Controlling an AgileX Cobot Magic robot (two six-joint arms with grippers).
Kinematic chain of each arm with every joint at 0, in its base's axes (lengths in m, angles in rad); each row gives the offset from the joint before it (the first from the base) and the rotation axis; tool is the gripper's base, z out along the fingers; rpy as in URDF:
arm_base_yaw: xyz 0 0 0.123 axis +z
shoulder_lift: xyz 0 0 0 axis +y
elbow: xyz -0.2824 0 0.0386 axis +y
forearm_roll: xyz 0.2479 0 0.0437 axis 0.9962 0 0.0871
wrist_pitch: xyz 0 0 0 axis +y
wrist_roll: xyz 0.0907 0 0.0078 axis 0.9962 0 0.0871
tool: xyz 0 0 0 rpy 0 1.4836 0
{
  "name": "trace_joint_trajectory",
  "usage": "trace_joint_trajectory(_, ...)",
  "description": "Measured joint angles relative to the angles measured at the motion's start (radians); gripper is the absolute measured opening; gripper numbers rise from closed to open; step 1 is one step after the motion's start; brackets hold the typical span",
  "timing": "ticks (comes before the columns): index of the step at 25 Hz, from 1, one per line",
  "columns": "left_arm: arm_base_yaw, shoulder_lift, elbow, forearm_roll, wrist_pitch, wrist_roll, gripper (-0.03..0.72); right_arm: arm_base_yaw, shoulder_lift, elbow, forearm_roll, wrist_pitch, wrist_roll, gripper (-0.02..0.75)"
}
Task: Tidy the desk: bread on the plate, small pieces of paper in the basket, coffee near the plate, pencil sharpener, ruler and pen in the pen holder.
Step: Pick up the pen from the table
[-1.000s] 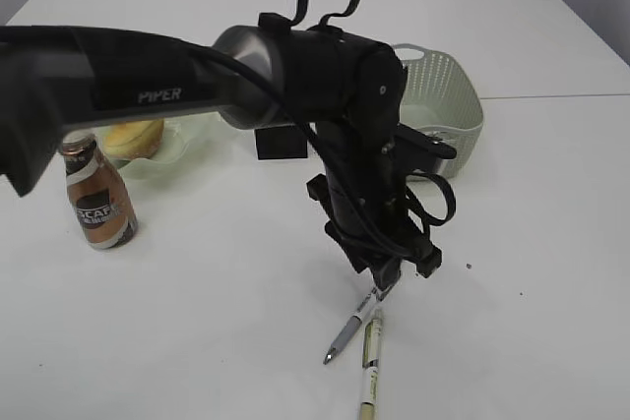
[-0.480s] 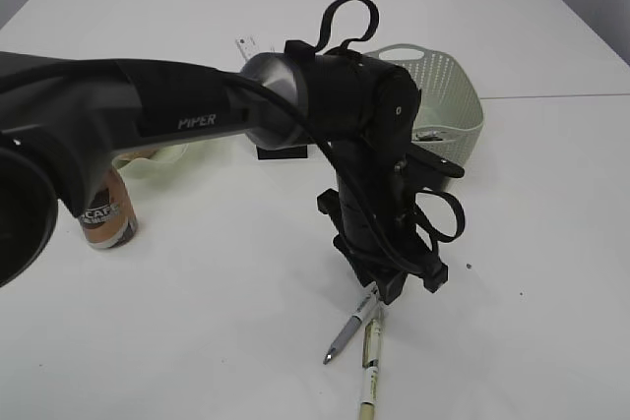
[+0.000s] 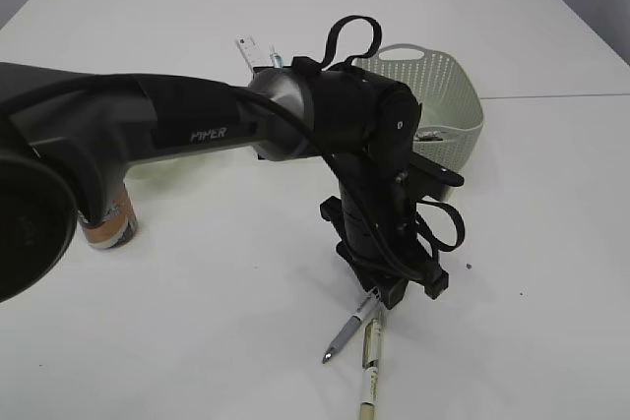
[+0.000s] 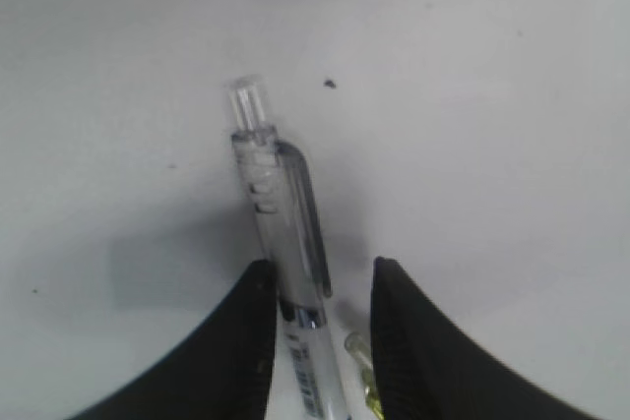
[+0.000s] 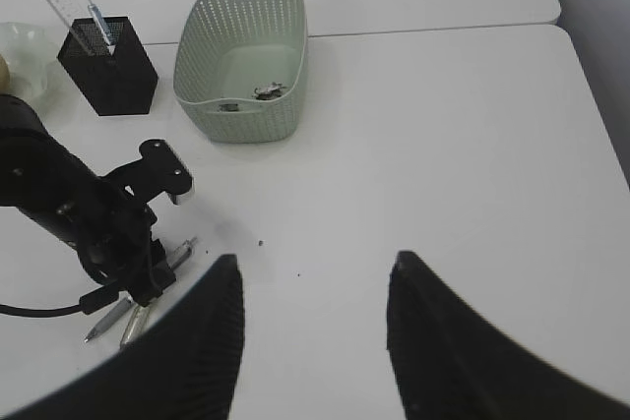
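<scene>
A clear-barrelled pen (image 4: pixel 281 243) with a grey clip lies flat on the white worktop, its barrel between the left tool's (image 4: pixel 317 317) spread fingers, its clear push-button pointing away from the tool. A second, yellowish pen (image 3: pixel 370 371) lies just beside it, its end by the tool.

The left arm (image 3: pixel 325 135) swings lower over the clear pen (image 3: pixel 352 326). It now hides the bread and most of the coffee bottle (image 3: pixel 110 228).

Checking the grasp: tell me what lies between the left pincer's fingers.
The clear pen lies on the table between the left pincer's fingers, seen in the left wrist view; a second pen peeks beside it.
</scene>
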Motion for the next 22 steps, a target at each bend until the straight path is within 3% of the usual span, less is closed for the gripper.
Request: trace_joint_trajectory(22, 0.0, 0.002, -0.001, 0.008, -0.043, 0.0, 0.241, 0.0, 0.0, 0.0, -0.013, 0.0, 0.0, 0.353)
